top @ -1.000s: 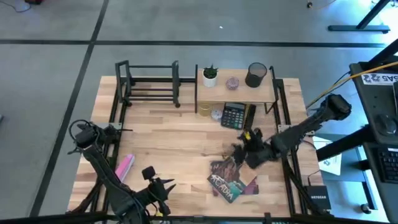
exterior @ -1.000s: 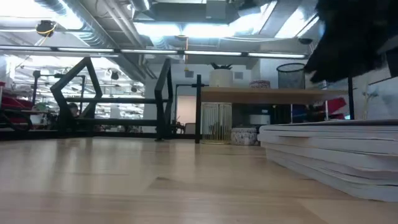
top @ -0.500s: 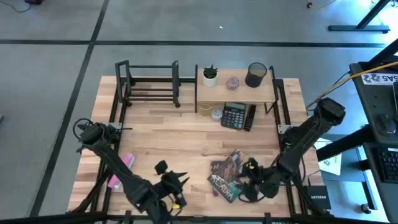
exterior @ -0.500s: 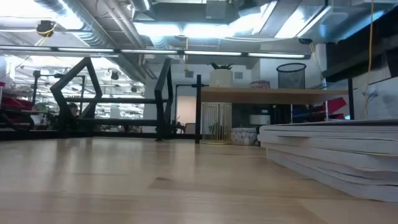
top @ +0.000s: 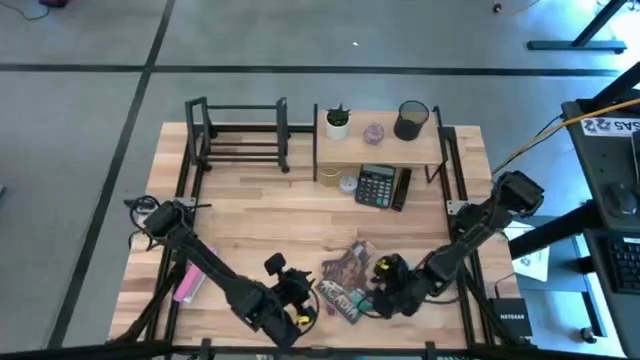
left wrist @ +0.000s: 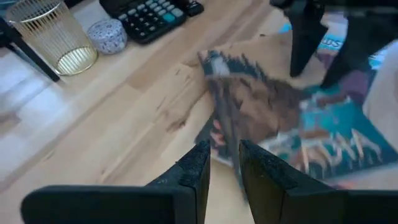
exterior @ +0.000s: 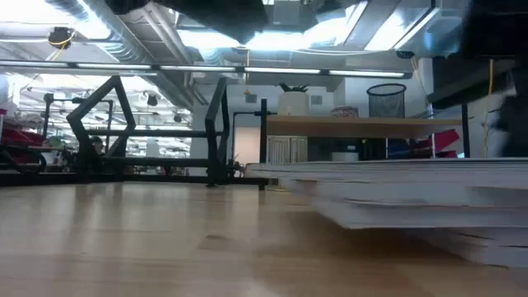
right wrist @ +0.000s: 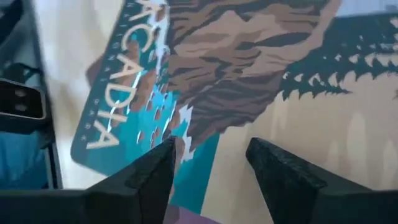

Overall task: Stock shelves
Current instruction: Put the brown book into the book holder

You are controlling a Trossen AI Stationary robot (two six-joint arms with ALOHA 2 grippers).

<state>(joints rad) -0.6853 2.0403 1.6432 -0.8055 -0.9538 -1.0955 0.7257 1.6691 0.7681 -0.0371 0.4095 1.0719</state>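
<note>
Shelves [top: 380,150] wait at upper centre; the thin, floppy magazines [top: 345,280] probably slide, so grip an edge. Left hand [left wrist: 221,165] nearly closed and empty; right hand [right wrist: 208,162] open, empty.

The table [top: 260,215] was pale wood with a smooth, faintly satin grain. The two-level shelf [top: 380,150] had light wood boards on thin matt black metal posts; the rack [top: 240,135] was matt black metal bar. The magazines [top: 345,280] were glossy printed paper. A gold wire cup [left wrist: 55,37] looked shiny metal, and the calculator [top: 377,186] matt dark plastic.
</note>
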